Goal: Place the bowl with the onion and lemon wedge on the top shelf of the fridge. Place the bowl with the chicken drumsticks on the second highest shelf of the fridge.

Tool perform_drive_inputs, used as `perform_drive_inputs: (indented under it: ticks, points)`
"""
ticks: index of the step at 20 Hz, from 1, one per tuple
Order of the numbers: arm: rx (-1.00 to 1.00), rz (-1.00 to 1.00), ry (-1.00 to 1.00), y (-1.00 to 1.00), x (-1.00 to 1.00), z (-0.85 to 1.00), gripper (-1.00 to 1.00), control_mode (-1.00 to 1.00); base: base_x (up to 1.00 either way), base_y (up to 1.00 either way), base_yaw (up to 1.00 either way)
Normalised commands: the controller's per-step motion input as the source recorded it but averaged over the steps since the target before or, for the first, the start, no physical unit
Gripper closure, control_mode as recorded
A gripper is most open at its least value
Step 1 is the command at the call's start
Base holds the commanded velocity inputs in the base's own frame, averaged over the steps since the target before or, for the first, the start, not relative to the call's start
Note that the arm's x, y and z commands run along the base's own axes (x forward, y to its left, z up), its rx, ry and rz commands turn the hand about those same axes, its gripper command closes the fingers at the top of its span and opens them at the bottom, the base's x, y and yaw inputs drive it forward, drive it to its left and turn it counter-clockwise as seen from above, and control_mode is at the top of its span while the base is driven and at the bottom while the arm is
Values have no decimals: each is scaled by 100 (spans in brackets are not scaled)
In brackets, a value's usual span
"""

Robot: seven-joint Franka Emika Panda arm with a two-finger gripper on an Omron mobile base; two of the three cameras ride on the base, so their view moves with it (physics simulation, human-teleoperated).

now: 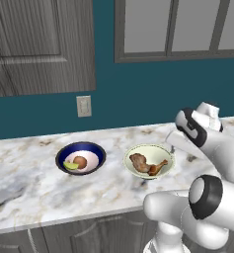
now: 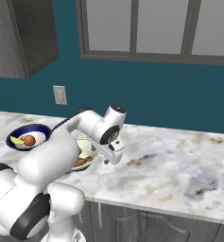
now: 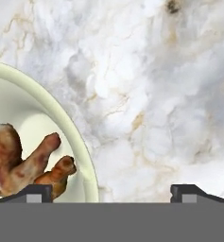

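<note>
Two bowls sit on the marble counter [image 1: 29, 168], well apart from any fridge we can see. Beside the dark blue bowl with the onion and lemon wedge [image 1: 81, 158] stands the pale bowl with the chicken drumsticks [image 1: 149, 161], and we hover the gripper [image 3: 111, 189] over its rim [image 3: 73, 132] — jaws spread wide, holding nothing, probably lining up a rim grasp. From the right, our arm hides much of that bowl, and the hand camera cuts it off.

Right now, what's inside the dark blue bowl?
The dark blue bowl holds a brown onion and a yellow-green lemon wedge. Anything beneath them is hidden.
</note>
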Motion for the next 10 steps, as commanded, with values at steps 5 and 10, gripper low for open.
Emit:
perform_drive_inputs:
  ticks: [5,10]
  points:
    - [0,-7,0,36,0,-36,-100,-100,0,0,0]
    - [0,-6,0,30,7,-35,-100,-100,0,0,0]
